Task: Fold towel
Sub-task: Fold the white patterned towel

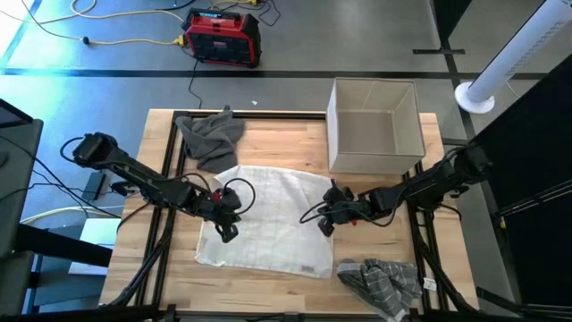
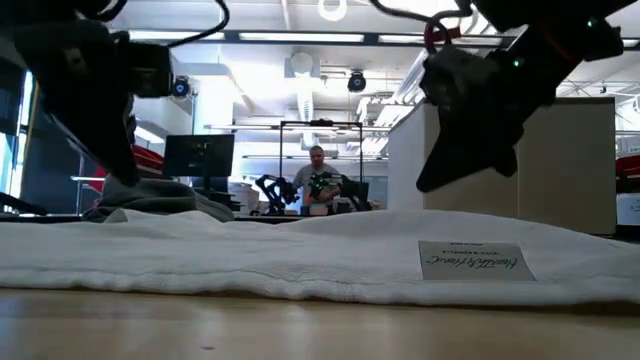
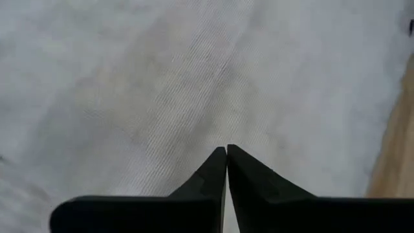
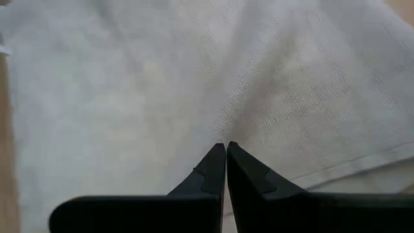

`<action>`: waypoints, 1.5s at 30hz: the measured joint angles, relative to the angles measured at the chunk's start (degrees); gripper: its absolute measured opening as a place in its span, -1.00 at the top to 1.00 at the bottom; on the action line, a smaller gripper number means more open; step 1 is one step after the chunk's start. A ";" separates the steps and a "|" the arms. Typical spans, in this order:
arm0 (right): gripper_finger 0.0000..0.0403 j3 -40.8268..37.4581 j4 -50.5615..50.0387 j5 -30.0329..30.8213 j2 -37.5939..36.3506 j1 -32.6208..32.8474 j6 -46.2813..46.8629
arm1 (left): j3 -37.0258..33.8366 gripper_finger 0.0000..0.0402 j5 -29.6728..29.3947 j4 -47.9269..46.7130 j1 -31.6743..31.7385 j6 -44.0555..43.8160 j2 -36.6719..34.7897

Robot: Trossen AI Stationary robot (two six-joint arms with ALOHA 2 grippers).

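Observation:
A white towel [image 1: 268, 219] lies spread flat on the wooden table, its sewn label [image 2: 470, 260] near the front right corner. My left gripper [image 1: 228, 231] is shut and hovers over the towel's left part; its wrist view shows the shut tips [image 3: 226, 149] above the white weave. My right gripper [image 1: 326, 224] is shut too and hovers over the towel's right part, near a hemmed edge [image 4: 349, 165]. In the low view both grippers stand a little clear of the cloth [image 2: 250, 250].
A crumpled grey cloth [image 1: 212, 134] lies at the far left, just beyond the towel. An open cardboard box [image 1: 375, 125] stands at the far right. A striped grey cloth [image 1: 384, 282] lies at the near right corner. A person sits in the room behind the table.

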 joint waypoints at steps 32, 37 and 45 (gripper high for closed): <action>1.00 0.03 -19.69 0.95 3.15 6.83 16.98 | 1.38 1.00 9.54 -1.13 -10.25 -6.85 12.17; 1.00 -0.20 -24.58 2.04 -1.94 6.79 17.53 | 2.81 1.00 11.87 -3.00 -10.05 -7.34 10.36; 1.00 -0.05 -8.75 -6.82 -5.82 7.45 6.22 | 11.15 1.00 4.89 -13.72 -8.51 -3.16 1.75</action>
